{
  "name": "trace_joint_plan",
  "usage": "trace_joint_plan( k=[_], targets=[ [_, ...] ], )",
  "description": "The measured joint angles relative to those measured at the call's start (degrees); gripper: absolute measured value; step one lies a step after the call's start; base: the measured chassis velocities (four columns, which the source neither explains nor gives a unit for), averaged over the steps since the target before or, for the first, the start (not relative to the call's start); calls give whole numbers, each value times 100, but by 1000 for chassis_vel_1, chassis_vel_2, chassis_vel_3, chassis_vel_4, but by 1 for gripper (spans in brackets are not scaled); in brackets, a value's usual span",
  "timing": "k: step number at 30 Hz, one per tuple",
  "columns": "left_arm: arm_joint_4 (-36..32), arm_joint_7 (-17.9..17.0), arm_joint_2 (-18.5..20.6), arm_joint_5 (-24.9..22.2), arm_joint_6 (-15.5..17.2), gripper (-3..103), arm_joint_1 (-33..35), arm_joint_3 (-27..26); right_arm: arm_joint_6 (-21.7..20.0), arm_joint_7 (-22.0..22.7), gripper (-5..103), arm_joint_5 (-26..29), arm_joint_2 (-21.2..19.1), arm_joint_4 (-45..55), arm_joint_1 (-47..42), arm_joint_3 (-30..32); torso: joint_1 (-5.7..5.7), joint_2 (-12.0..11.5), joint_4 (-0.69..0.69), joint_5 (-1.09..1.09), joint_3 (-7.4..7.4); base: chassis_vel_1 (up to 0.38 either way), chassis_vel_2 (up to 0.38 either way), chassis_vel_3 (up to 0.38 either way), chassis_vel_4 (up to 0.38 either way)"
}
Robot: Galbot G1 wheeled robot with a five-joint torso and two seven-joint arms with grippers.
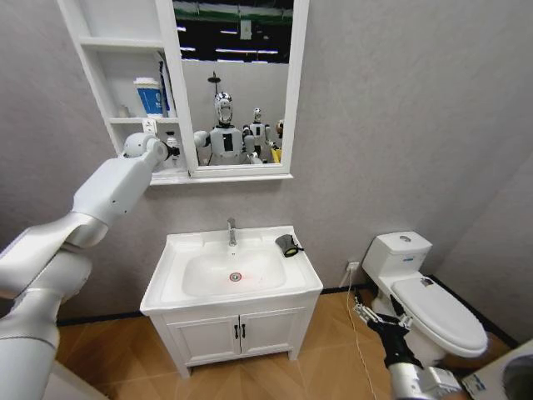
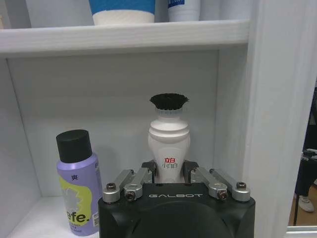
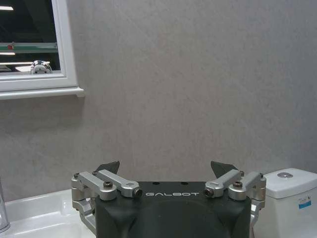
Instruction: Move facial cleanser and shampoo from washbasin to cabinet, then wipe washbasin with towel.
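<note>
The right end effector (image 1: 372,314) hangs low beside the toilet (image 1: 433,304), jaws spread wide and holding nothing, apparently parked; its wrist view looks past its black fingertips (image 3: 110,167) at the wall. Farther in, the washbasin (image 1: 179,250) has no bottles left on it, and the towel (image 1: 287,244) sits bunched on its back right corner, near the faucet (image 1: 231,231), so wiping looks not yet begun. Farthest away, the left arm stretches up and forward to the cabinet (image 1: 129,43), its left end effector (image 1: 169,151) inside the lowest shelf compartment, just left of the mirror (image 1: 235,79). The left wrist view shows its fingers closed on the lower body of a white bottle (image 2: 169,140) with a black brush-like top, standing upright near the compartment's back wall. A purple bottle (image 2: 77,179) with a black cap stands just beside it on the same shelf, untouched. By my reading, one bottle is stowed and the second is in place but not yet released; letting go and wiping remain.
</note>
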Motion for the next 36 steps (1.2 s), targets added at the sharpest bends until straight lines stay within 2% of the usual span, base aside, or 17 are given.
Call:
trace_joint_plan(
  k=[7, 9, 14, 17, 18, 20, 21, 22, 24, 25, 28, 29, 30, 32, 33, 35, 36],
  targets=[
    [168, 115, -69, 204, -89, 26, 120, -155, -10, 23, 100, 17, -60, -7, 40, -11, 0, 0, 0, 0, 0, 0, 0, 0, 0],
    [166, 116, -67, 177, -88, 36, 161, -198, -10, 24, 100, 16, -58, -14, 38, -15, -1, 0, 0, 0, 0, 0, 0, 0, 0],
    [-41, 72, 26, 105, -32, 53, 286, -262, -10, 24, 100, 12, -49, -22, 29, -17, 0, 0, 0, 1, 0, 0, 0, 0, 0],
    [-762, -251, 342, -87, 28, 69, 681, -433, -16, 53, 100, 52, -44, -25, 74, -13, 0, 0, -2, 1, 0, 0, 0, 0, 0],
    [-762, -251, 342, -87, 28, 69, 681, -433, -16, 53, 100, 52, -44, -25, 74, -13, 0, 0, -2, 1, 0, 0, 0, 0, 0],
    [-1952, -633, 863, -380, 73, 80, 1336, -758, -35, 98, 100, 147, -28, -25, 117, 13, 1, 0, -5, 0, 0, 0, 0, 0, 0],
    [-2465, -736, 1141, -420, 60, 80, 1677, -950, -36, 101, 100, 176, -27, -30, 115, 29, 1, 0, -2, -1, 0, 0, 0, 0, 0],
    [-2465, -736, 1141, -420, 60, 80, 1677, -950, -36, 101, 100, 176, -27, -30, 115, 29, 1, 0, -2, -1, 0, 0, 0, 0, 0],
    [-3987, -1025, 1926, -476, -101, 95, 3053, -1649, -30, 39, 100, 176, -60, -39, 107, 42, -1, 0, 4, -5, -1, 0, 0, 0, 0],
    [-3987, -1025, 1926, -476, -101, 95, 3053, -1649, -30, 39, 100, 176, -60, -39, 107, 42, -1, 0, 4, -5, -1, 0, 0, 0, 0],
    [-5565, -927, 2679, -271, -517, 100, 5034, -2616, -54, 23, 100, 146, -84, -14, 116, -39, -3, 1, 6, -4, -1, 0, 0, 0, 0],
    [-5565, -927, 2679, -271, -517, 100, 5034, -2616, -54, 23, 100, 146, -84, -14, 116, -39, -3, 1, 6, -4, -1, 0, 0, 0, 0],
    [-6006, -824, 2848, -142, -685, 100, 5605, -2940, -83, 19, 100, 115, -88, -1, 113, -61, -3, 1, 4, -9, -1, 0, 0, 0, 0],
    [-6798, -719, 3008, 118, -898, 100, 6923, -3952, -112, -2, 100, -4, -74, 29, 58, -82, -3, 2, 0, 8, -3, 0, 0, 0, 0],
    [-6798, -719, 3008, 118, -898, 100, 6923, -3952, -112, -2, 100, -4, -74, 29, 58, -82, -3, 2, 0, 8, -3, 0, 0, 0, 0],
    [-7508, -672, 2861, 284, -961, 100, 8526, -5245, -111, -29, 100, -227, -38, 50, -27, -84, -2, 2, -1, -7, -2, 0, 0, 0, 0],
    [-7780, -655, 2727, 371, -970, 100, 9172, -5795, -100, -49, 100, -333, -30, 50, -33, -87, -2, 2, -3, -2, -2, 0, 0, 0, 0]
  ],
)
